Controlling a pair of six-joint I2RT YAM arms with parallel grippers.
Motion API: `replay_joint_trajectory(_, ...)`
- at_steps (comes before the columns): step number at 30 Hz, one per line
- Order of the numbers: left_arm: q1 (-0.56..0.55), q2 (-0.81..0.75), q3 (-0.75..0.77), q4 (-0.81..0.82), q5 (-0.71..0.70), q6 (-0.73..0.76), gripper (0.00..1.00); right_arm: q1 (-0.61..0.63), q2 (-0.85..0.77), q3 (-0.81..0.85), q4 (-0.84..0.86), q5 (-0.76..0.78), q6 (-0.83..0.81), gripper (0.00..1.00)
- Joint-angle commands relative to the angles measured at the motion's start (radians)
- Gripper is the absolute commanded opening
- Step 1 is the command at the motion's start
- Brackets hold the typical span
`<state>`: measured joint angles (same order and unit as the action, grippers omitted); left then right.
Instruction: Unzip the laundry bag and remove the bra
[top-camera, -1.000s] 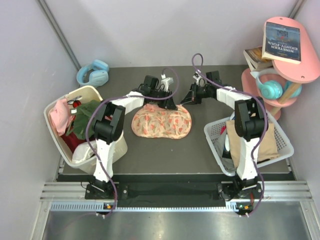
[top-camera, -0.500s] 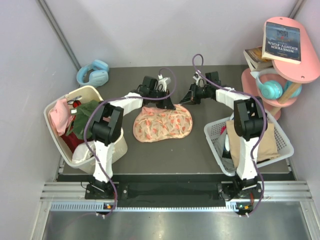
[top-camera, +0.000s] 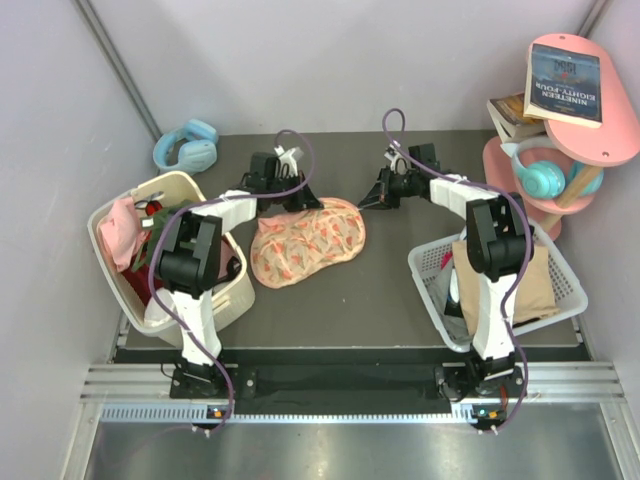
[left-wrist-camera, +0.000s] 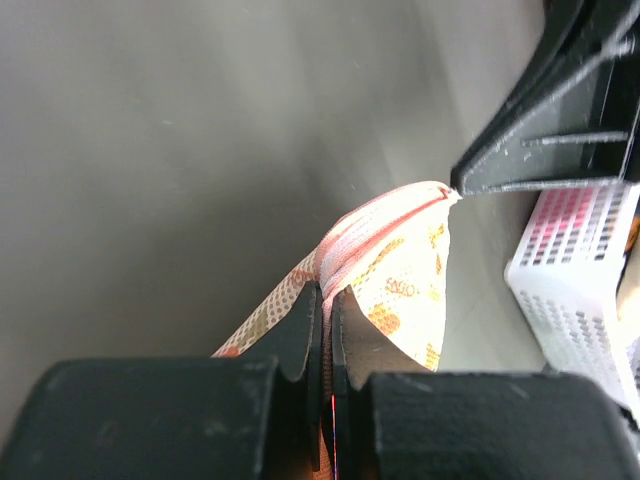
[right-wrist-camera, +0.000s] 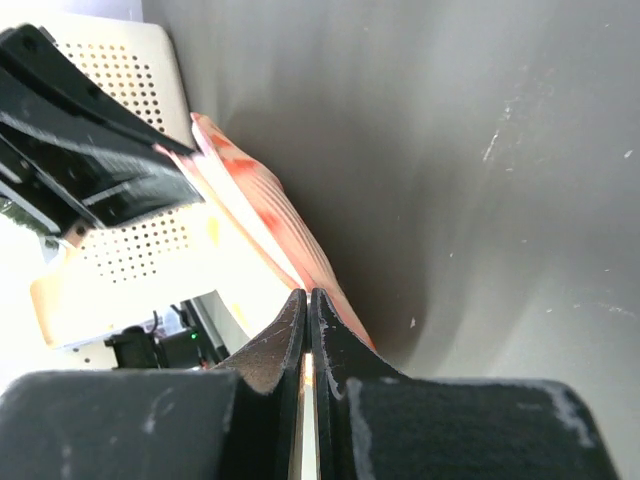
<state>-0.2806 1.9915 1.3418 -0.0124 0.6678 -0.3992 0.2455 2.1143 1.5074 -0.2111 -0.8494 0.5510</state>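
The laundry bag, cream-peach with an orange print, hangs slanted, its far edge held up off the dark table. My left gripper is at its far edge, shut on the bag's pink zip trim; the jaws pinch that seam. My right gripper is shut at the bag's right tip, and its pink edge runs into the closed jaws. In the left wrist view the right gripper touches the bag's far corner. The bra is hidden.
A cream basket full of clothes stands at the left. A white mesh basket stands at the right. Blue headphones lie at the back left. A pink shelf with books stands at the back right.
My left gripper has shut on the zip trim and moved left, dragging the bag leftward and slanting it. The right gripper has stayed at the bag's right tip.
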Motion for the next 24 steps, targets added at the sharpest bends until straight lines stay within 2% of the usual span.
replay_joint_trajectory(1, 0.041, -0.056, -0.007, 0.118, -0.066, -0.061, 0.00, 0.003, -0.043, 0.007, 0.004, 0.029, -0.014, 0.00)
replay_joint_trajectory(9, 0.069, -0.057, -0.013, 0.167, -0.131, -0.156, 0.00, -0.002, -0.057, -0.050, 0.042, 0.038, 0.006, 0.00)
replay_joint_trajectory(15, 0.070, -0.063, -0.013, 0.126, -0.231, -0.193, 0.00, -0.002, -0.059, -0.073, 0.045, 0.039, -0.002, 0.00)
replay_joint_trajectory(24, 0.070, -0.120, -0.069, 0.048, -0.198, -0.121, 0.00, -0.018, -0.074, -0.015, -0.045, 0.072, -0.063, 0.00)
